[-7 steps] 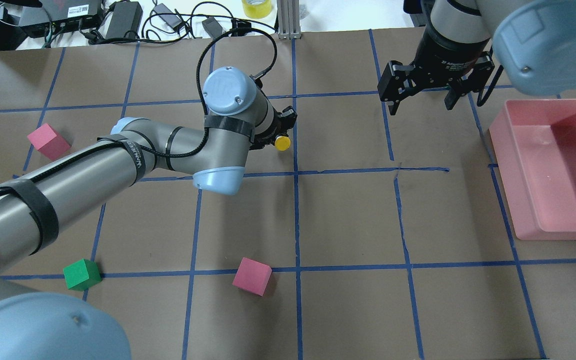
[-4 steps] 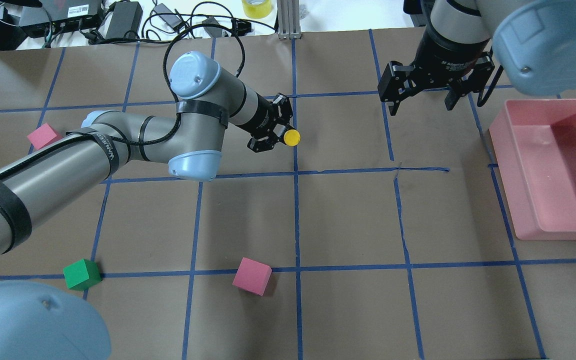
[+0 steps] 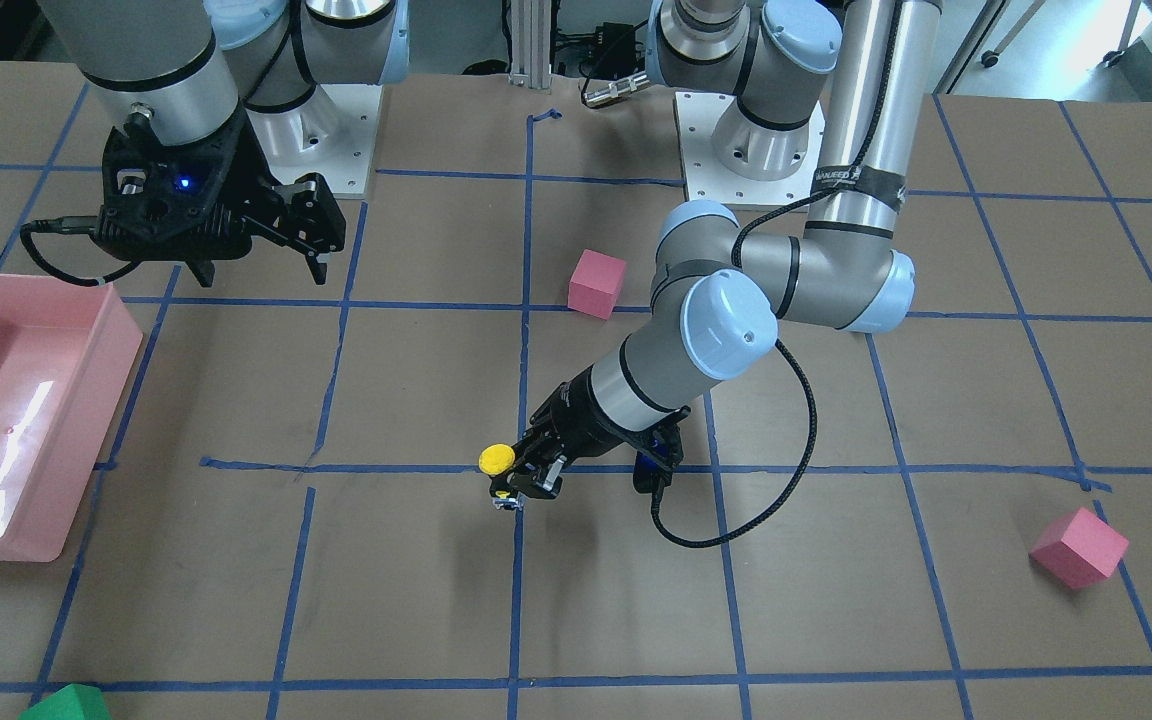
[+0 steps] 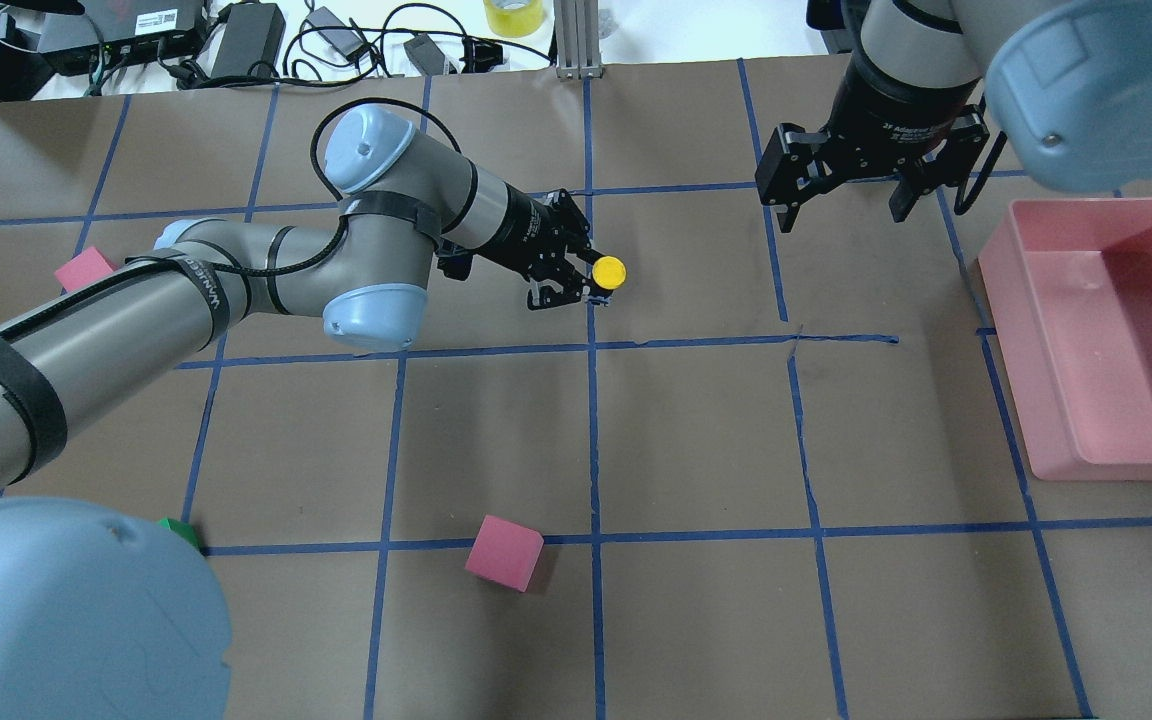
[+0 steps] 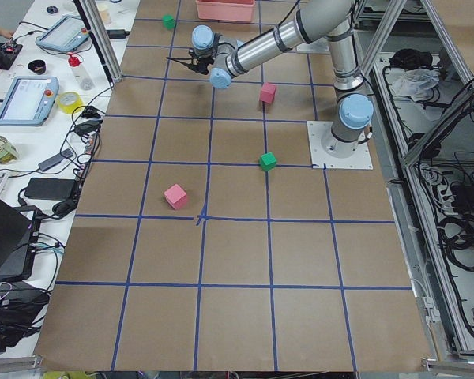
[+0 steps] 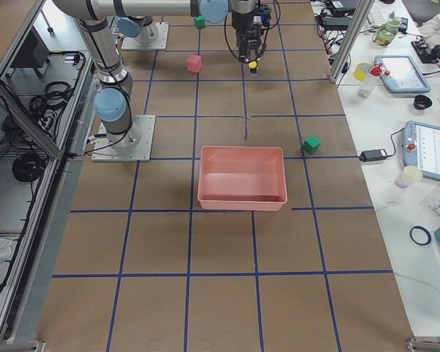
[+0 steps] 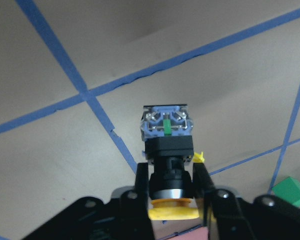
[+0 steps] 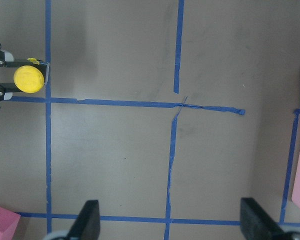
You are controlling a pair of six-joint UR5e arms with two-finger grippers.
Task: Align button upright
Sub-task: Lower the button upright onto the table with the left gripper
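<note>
Left gripper [image 7: 171, 174]: narrow, 2 fingers clamped on black neck of button [image 4: 609, 271]. Button held mid-table over blue tape line [image 4: 593, 420], seemingly clear of table [image 4: 696, 440]; contact cannot be confirmed.

Key relation: long axis runs across fingers. Yellow cap up, black-and-silver base pointing down at table. Axis near vertical, slight lean possible.

Likely next: lower base-first, seat base flat, release.

Right gripper [image 4: 841, 210]: wide, empty, far right, well apart. Left arm alone is placed for set-down.
</note>
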